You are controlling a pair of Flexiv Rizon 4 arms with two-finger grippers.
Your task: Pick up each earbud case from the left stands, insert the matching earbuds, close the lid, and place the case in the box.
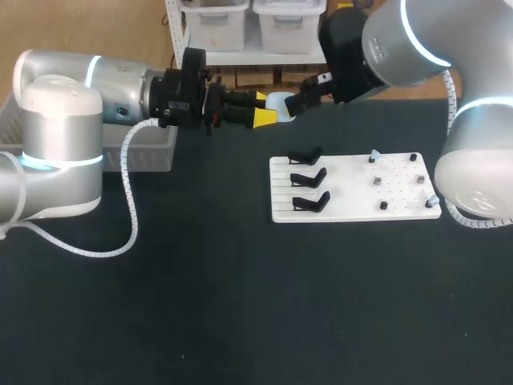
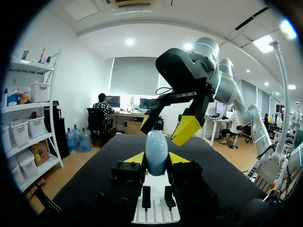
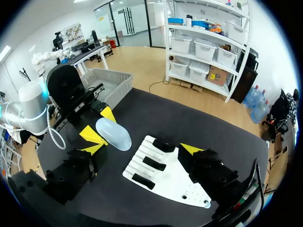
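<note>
Clamping earbud case, left end effector; grip plain in all views.

Ref: white board. Table on near side & left of board: bare, free passage. On board: 3 black stands fill left strip, small pegs dot right part. Beyond board's far-left corner, up in air: L gripper clamping earbud case, R gripper spread beside it, so crowded there. Grey bin far left of board.

Pale-blue earbud case (lid closed, egg-smooth) hangs in mid-air, clamped between the left jaws.
</note>
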